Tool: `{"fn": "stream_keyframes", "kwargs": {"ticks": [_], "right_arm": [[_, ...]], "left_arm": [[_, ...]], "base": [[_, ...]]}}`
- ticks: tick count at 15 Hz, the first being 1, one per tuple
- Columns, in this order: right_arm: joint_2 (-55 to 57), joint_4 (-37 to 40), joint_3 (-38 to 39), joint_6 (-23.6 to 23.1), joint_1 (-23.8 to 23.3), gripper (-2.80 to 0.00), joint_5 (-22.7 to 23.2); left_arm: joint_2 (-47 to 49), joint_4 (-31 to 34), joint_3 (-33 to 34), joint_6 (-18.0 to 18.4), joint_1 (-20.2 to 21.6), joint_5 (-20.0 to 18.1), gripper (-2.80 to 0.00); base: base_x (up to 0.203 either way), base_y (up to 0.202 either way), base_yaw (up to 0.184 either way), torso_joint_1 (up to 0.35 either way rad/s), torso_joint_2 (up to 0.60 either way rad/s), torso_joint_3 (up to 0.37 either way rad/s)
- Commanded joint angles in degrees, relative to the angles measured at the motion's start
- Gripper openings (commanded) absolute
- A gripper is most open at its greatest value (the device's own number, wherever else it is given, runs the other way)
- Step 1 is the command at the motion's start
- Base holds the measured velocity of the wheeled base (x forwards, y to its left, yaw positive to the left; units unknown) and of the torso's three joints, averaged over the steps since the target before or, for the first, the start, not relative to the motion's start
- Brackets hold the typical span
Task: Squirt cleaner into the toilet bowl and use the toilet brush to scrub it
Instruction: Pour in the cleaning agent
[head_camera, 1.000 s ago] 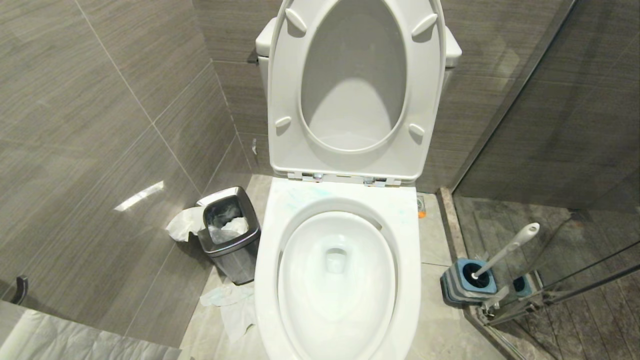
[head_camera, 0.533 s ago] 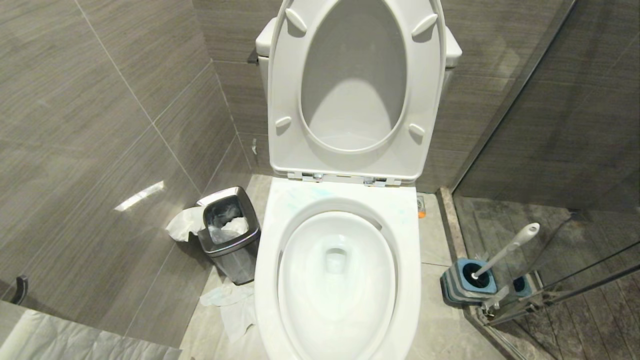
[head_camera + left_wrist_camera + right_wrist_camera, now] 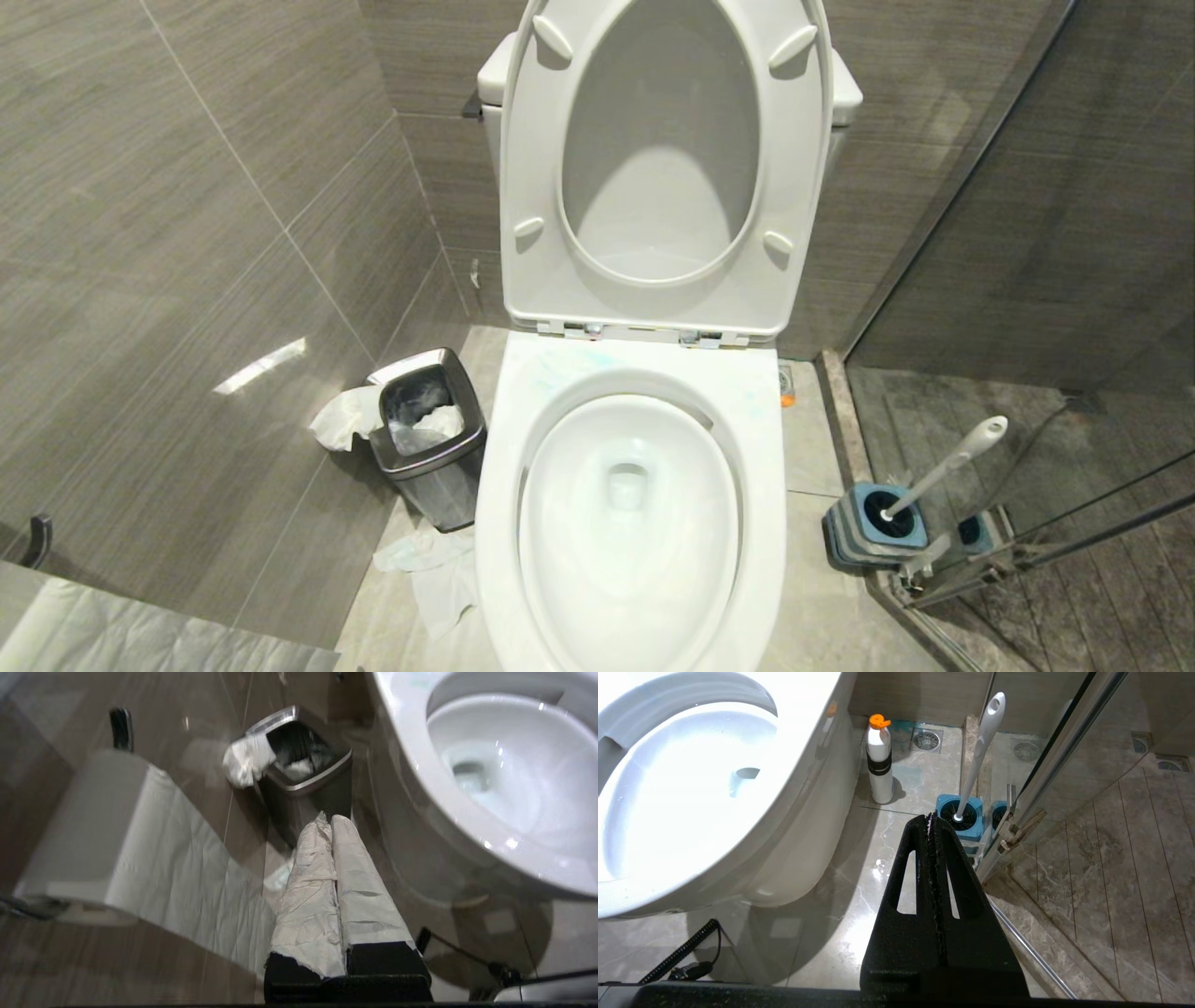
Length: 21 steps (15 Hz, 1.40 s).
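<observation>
Facing the toilet bowl (image 3: 625,523), I find my right gripper (image 3: 932,820), jaws closed and empty, the nearer to the cleaner bottle (image 3: 879,765) upright beside the bowl and the toilet brush (image 3: 978,753) leaning in its holder (image 3: 959,816); left gripper (image 3: 331,823) closed near the bin (image 3: 303,772).
</observation>
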Motion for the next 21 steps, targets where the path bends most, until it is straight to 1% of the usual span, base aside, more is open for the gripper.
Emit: {"fn": "stream_keyframes", "kwargs": {"ticks": [1,3,5,7,8,10,11,21], "right_arm": [[0.0,0.0,0.0,0.0,0.0,-2.8,0.0],[0.0,0.0,0.0,0.0,0.0,-2.8,0.0],[0.0,0.0,0.0,0.0,0.0,-2.8,0.0],[0.0,0.0,0.0,0.0,0.0,-2.8,0.0],[0.0,0.0,0.0,0.0,0.0,-2.8,0.0],[0.0,0.0,0.0,0.0,0.0,-2.8,0.0],[0.0,0.0,0.0,0.0,0.0,-2.8,0.0],[0.0,0.0,0.0,0.0,0.0,-2.8,0.0]], "left_arm": [[0.2,2.6,0.2,0.8,0.1,0.7,-2.8],[0.2,2.5,0.2,1.1,0.0,1.1,-2.8],[0.2,2.8,0.0,-0.1,0.0,1.9,-2.8],[0.2,2.8,0.0,-0.6,-0.1,1.9,-2.8],[0.2,2.5,0.1,-1.7,-0.1,1.9,-2.8],[0.2,2.4,0.1,-6.3,-0.1,2.3,-2.8],[0.2,2.3,0.1,-7.2,-0.1,3.1,-2.8],[0.2,2.0,0.2,-7.7,-0.1,3.6,-2.8]], "base": [[0.0,0.0,0.0,0.0,0.0,0.0],[0.0,0.0,0.0,0.0,0.0,0.0],[0.0,0.0,0.0,0.0,0.0,0.0],[0.0,0.0,0.0,0.0,0.0,0.0],[0.0,0.0,0.0,0.0,0.0,0.0],[0.0,0.0,0.0,0.0,0.0,0.0],[0.0,0.0,0.0,0.0,0.0,0.0],[0.0,0.0,0.0,0.0,0.0,0.0]]}}
